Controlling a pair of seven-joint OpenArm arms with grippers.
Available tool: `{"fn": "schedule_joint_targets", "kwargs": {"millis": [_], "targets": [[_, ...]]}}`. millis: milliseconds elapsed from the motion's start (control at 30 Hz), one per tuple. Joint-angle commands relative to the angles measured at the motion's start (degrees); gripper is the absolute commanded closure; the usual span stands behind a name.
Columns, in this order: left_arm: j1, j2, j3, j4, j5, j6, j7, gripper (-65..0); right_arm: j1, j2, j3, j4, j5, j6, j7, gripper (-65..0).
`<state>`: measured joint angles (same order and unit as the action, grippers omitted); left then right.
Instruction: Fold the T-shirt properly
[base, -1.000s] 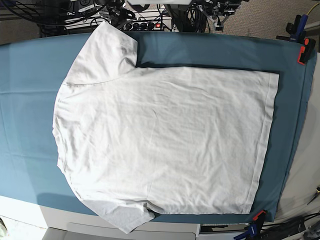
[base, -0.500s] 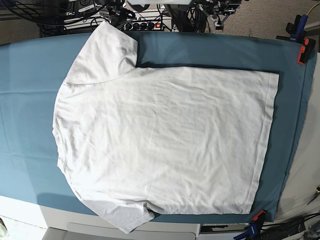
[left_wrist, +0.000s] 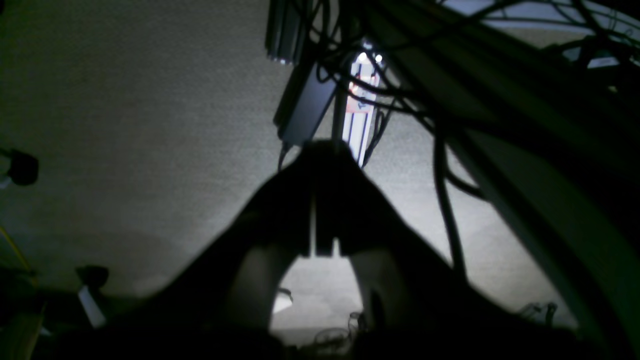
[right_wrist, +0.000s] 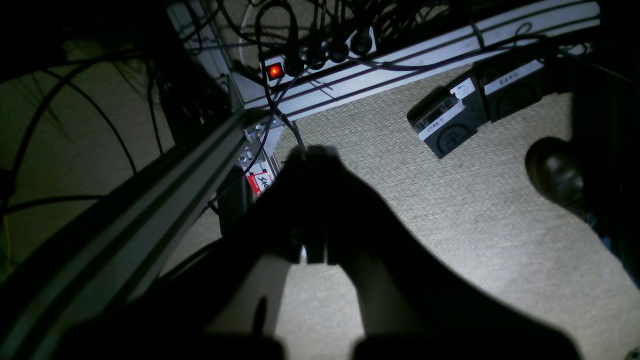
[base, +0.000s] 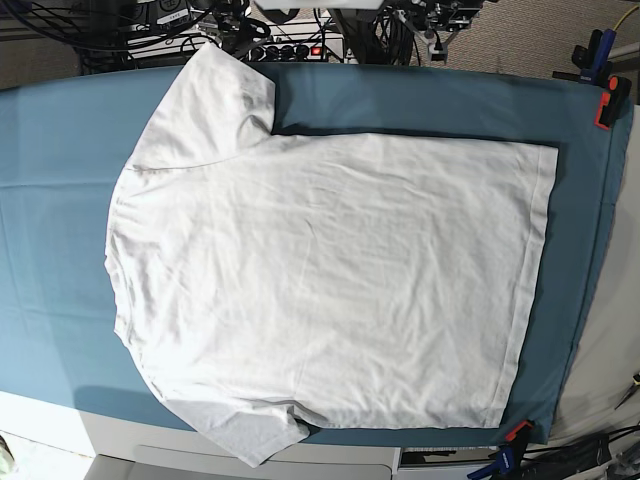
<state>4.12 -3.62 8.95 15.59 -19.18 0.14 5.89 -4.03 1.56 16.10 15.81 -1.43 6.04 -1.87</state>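
Left wrist view: left pincer (left_wrist: 320, 200) is a dark silhouette at centre frame, jaws pressed together, nothing between them. It hangs over grey carpet floor (left_wrist: 125, 125), cables (left_wrist: 440, 165) upper right. No shirt here.

Right wrist view: right pincer (right_wrist: 315, 205) also dark at centre, jaws closed, empty. Power strip (right_wrist: 310, 60) with a red lit switch along the top, two black boxes (right_wrist: 475, 110) on the carpet at right. No shirt here either.

Base view: T-shirt (base: 330, 280) lies flat across mid-frame on the teal cloth (base: 50, 200) covering the surface, hem toward the right edge, one sleeve upper left, the other at lower left hanging slightly past the surface's front edge. Both pincers visible at the top edge, beyond the cloth. Orange clamps (base: 605, 105) pin the cloth at the right corners.

Handling, judged: thin, limp, light cotton; it will drape and wrinkle, may slide on the cloth. Best taken by pinching a hem corner or sleeve edge, picking up the shirt layer only, not the cloth under it. Fold not yet begun.
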Motion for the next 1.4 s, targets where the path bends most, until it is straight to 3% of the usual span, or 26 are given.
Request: {"fn": "schedule_joint_targets", "kwargs": {"millis": [0, 267, 500, 667, 1033, 1167, 1367], "targets": [[0.4, -0.4, 0.0, 0.7, -0.1, -0.1, -0.3, 0.0, -0.1, 0.5, 0.0, 1.0, 0.1, 0.3, 0.1, 0.0], [5.7, -3.4, 0.0, 7.8, -0.1, 0.0, -0.3, 0.0, -5.1, 2.6, 0.0, 7.1, 0.1, 0.2, -1.2, 0.0], [16.4, -7.6, -1.6, 20.8, -0.1, 0.0, 0.5, 0.0, -15.0, 5.0, 0.0, 16.1, 0.4, 0.5, -0.5, 0.0], [28.1, -11.1, -5.5, 37.5, -0.1, 0.0, 4.8, 0.0, -25.3, 5.7, 0.0, 28.2, 4.1, 2.6, -0.5, 0.0], [56.5, -18.5, -15.4, 80.0, -2.1, -0.2, 5.8, 0.0, -50.1, 5.9, 0.0, 64.1, 16.9, 3.6, -0.8, 0.0], [61.9, -20.5, -18.2, 92.7, -3.6, -4.0, 10.1, 0.0, -56.4, 5.9, 0.1, 76.0, 21.0, 5.1, -1.9, 0.0], [65.1, -20.5, -24.6, 107.2, -7.5, -8.8, 16.9, 0.0, -60.3, 5.8, 2.3, 91.3, 26.9, 7.4, -5.5, 0.0]]}}
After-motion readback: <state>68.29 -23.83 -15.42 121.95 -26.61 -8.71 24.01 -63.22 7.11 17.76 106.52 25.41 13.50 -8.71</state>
